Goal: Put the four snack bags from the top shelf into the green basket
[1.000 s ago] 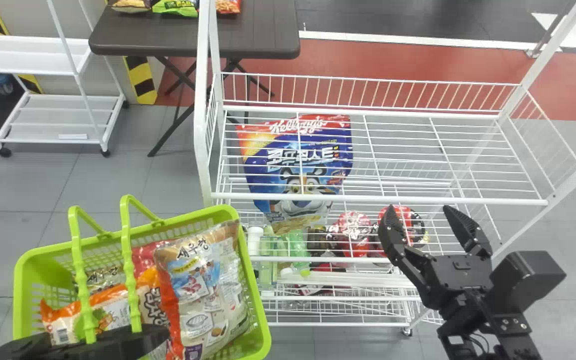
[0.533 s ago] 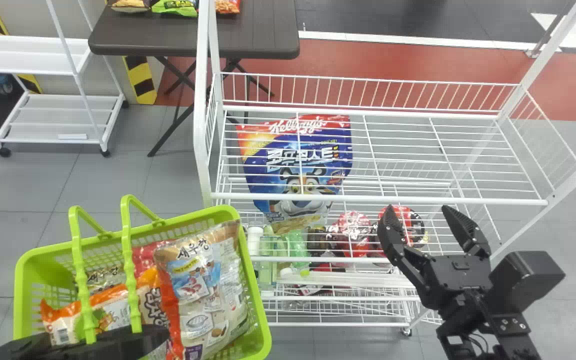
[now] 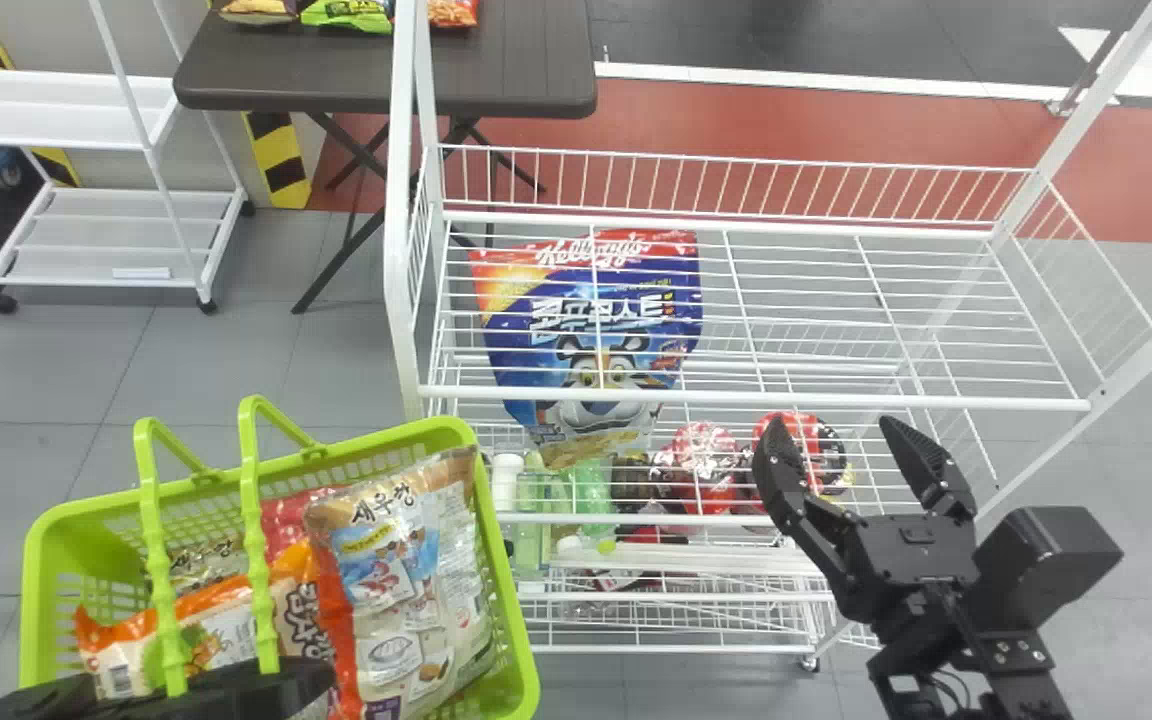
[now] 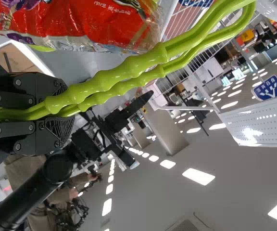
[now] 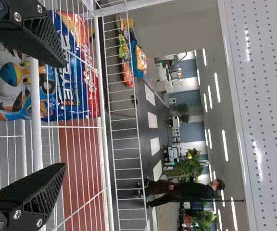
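At the lower left, the black left gripper (image 3: pixel 266 688) is at the green basket (image 3: pixel 506 600). Its fingers are shut around the two green handles (image 4: pixel 124 79) in the left wrist view, where the left gripper (image 4: pixel 64 108) holds them together. Inside the basket lie an orange-and-white snack bag (image 3: pixel 406 590), an orange one (image 3: pixel 221 630), a red one (image 3: pixel 291 515) and a brownish one (image 3: pixel 201 565). The right gripper (image 3: pixel 826 425), open and holding nothing, is in front of the top wire shelf (image 3: pixel 766 403); in the right wrist view the right gripper (image 5: pixel 64 115) has its fingers wide apart.
A large blue cereal bag (image 3: pixel 586 330) shows behind the top shelf's wires. Bottles (image 3: pixel 531 530) and red packages (image 3: pixel 706 465) stand lower on the rack. Behind at the left are a dark table (image 3: pixel 516 70) with bags and a white cart (image 3: pixel 106 240).
In the head view the basket and the right gripper have shifted very slightly down and left. The left gripper keeps hold of the handles, and the bags lie as before.
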You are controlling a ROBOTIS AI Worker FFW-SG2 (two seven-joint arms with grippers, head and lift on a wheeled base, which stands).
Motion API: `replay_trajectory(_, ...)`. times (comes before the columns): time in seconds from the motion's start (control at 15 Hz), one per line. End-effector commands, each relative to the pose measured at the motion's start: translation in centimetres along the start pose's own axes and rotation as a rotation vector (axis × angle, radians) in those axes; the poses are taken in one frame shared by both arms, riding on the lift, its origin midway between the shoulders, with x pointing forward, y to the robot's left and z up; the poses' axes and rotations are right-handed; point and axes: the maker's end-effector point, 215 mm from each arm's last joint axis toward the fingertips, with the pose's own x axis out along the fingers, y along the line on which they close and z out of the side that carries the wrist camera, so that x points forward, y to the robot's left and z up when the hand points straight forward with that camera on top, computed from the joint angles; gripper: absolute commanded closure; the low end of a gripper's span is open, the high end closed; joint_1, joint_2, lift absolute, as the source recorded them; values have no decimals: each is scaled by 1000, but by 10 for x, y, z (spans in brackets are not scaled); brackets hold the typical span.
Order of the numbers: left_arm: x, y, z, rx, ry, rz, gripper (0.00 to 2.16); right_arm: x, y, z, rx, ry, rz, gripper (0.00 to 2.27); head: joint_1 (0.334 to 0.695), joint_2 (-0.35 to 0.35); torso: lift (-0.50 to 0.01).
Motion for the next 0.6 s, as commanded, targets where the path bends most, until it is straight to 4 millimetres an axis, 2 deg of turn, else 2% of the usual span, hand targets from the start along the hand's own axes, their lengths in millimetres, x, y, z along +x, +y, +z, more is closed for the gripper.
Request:
replay_trajectory(0.0, 0, -2, -1, -2, 1, -11, 2148, 0, 0, -1, 0, 2, 0, 83, 695, -90, 0)
replay_trajectory(0.53, -2, -4, -5, -1, 3, -7, 2148, 0, 3, -3, 14, 3, -4, 87, 695, -91, 0)
